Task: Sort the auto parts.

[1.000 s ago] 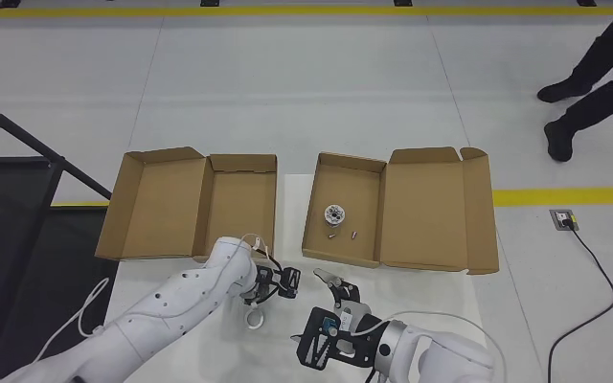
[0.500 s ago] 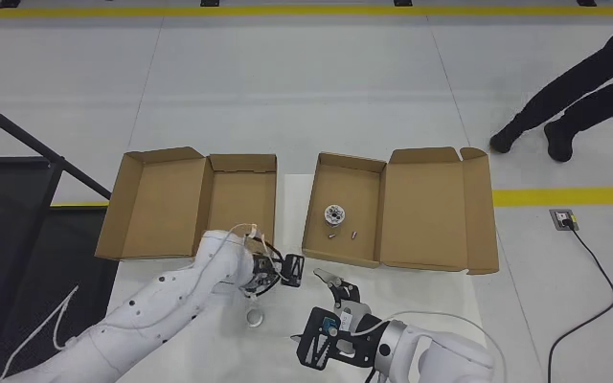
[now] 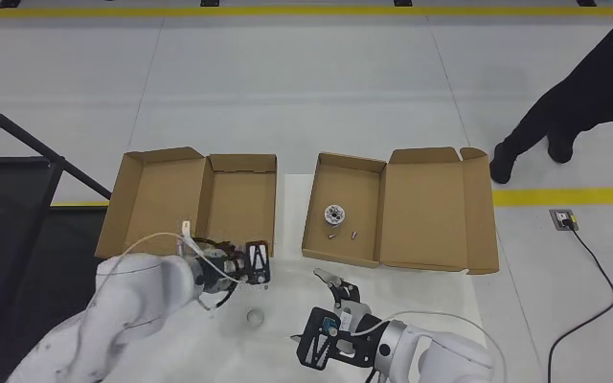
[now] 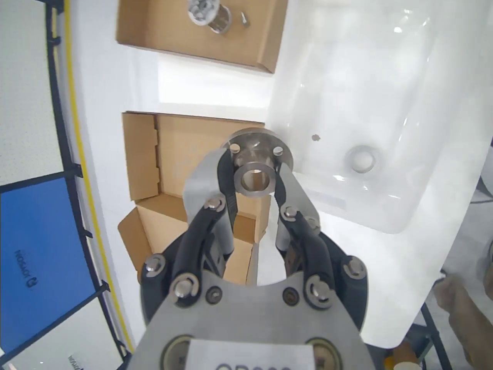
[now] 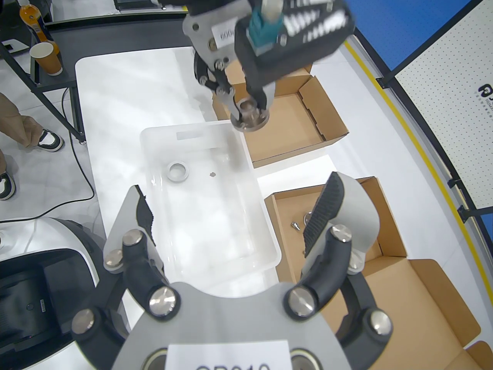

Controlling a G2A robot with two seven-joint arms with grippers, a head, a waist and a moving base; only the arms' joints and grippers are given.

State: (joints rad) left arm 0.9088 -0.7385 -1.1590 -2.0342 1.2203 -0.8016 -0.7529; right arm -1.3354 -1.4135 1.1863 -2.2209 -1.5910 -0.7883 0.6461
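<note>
My left gripper (image 4: 254,179) is shut on a metal flanged bushing (image 4: 255,163), held above the near edge of the left cardboard box (image 3: 239,201), right beside the white tray (image 4: 366,78). The same gripper (image 5: 248,115) hangs over that box's corner (image 5: 296,117) in the right wrist view. A metal ring (image 4: 360,158) and a tiny dark piece (image 4: 316,137) lie in the tray (image 5: 215,225). The right cardboard box (image 3: 345,215) holds a toothed hub (image 3: 332,213) and two small bolts (image 4: 243,19). My right gripper (image 5: 237,194) stands open and holds nothing, over the tray's near end.
Both boxes have their lids (image 3: 426,206) folded out flat to the sides. A black frame (image 3: 38,163) stands at the table's left. A side table beyond the tray carries a paper cup (image 5: 45,57) and a bottle (image 5: 32,21).
My left gripper has carried the flanged bushing up from the tray and leftward to the left box's edge. The ring stays in the tray. The right arm has not moved.
</note>
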